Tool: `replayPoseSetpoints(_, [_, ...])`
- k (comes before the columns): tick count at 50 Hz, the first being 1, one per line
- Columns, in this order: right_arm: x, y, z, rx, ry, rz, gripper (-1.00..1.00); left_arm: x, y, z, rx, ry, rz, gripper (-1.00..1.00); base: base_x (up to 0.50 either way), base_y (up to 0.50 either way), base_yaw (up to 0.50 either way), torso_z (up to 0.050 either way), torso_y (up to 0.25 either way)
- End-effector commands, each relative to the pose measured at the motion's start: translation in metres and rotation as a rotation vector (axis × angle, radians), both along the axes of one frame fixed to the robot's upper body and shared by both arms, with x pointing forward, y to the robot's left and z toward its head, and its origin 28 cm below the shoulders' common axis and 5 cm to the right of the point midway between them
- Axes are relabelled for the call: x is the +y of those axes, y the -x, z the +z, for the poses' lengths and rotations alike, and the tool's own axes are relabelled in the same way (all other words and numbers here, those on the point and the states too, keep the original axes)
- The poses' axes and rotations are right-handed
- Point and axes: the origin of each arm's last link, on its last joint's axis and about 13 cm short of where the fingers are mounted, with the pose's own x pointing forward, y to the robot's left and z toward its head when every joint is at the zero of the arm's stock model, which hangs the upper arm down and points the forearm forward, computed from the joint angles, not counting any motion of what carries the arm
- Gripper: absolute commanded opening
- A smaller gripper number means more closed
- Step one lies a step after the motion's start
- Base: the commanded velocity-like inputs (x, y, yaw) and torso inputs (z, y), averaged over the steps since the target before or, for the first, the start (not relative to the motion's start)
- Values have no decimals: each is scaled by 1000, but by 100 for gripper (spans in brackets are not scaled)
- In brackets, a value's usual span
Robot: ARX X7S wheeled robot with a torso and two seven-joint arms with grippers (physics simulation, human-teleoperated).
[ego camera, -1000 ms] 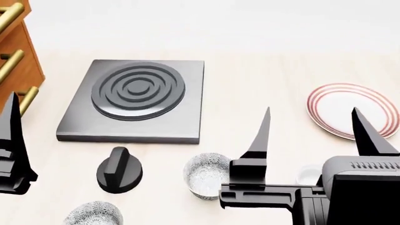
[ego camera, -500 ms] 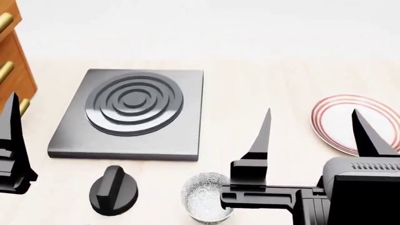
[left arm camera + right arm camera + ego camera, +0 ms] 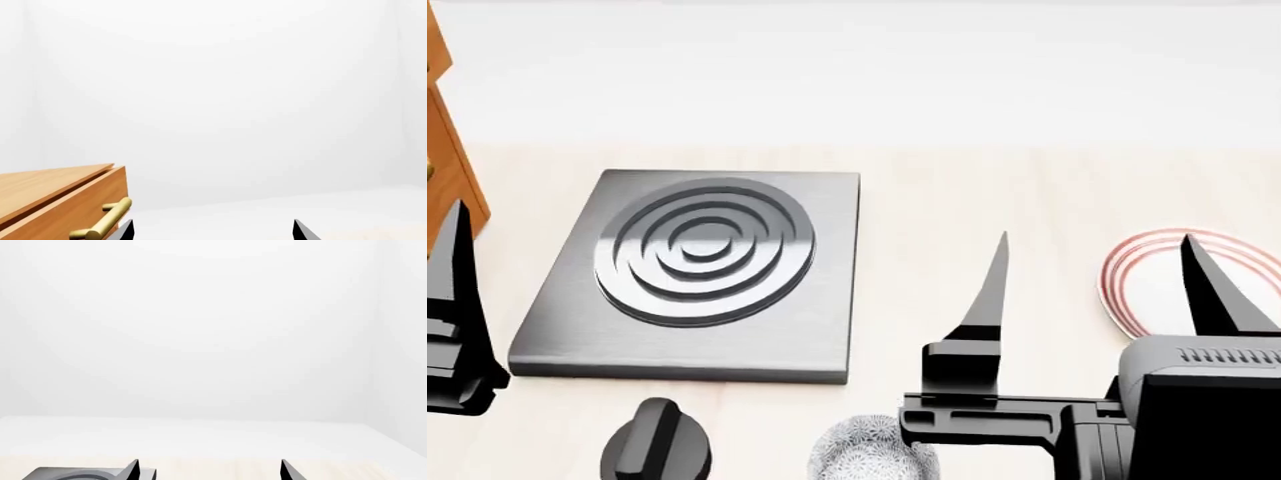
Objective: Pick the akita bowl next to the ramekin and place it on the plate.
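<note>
At the left edge of the head view, the black left gripper [image 3: 454, 320] shows only one pointed finger, upright above the pale wooden counter [image 3: 961, 200]; its wrist view shows two fingertips spread wide, holding nothing. Behind it is an orange wooden drawer unit with a brass handle [image 3: 67, 205]. A dark grey square hob plate with raised rings [image 3: 701, 270] lies further right, a black knob [image 3: 654, 455] before it. At the counter's near edge, the speckled grey-and-white akita bowl [image 3: 854, 455] sits partly hidden. The black right gripper [image 3: 1094, 290] points up, fingers wide apart and empty. The red-ringed white plate [image 3: 1141, 270] lies at the right edge.
</note>
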Motion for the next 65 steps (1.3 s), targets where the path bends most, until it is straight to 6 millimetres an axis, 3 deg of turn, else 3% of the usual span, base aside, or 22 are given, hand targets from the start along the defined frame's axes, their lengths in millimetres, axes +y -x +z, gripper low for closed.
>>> replayPoseSetpoints(1, [0,1,3,-31,-26,15,100,1,-2,2,-10,16,2,100,148,0,0,0,0])
replayPoseSetpoints(32, [1,0,3,-37,-13,12,100,3,-5,0,-12,8,12,100,129,0,0,0,0])
replayPoseSetpoints(65, [1,1,0,-31,-16,7,100,2,-3,-1,-1,1,5,100,0,0,0,-3,-133])
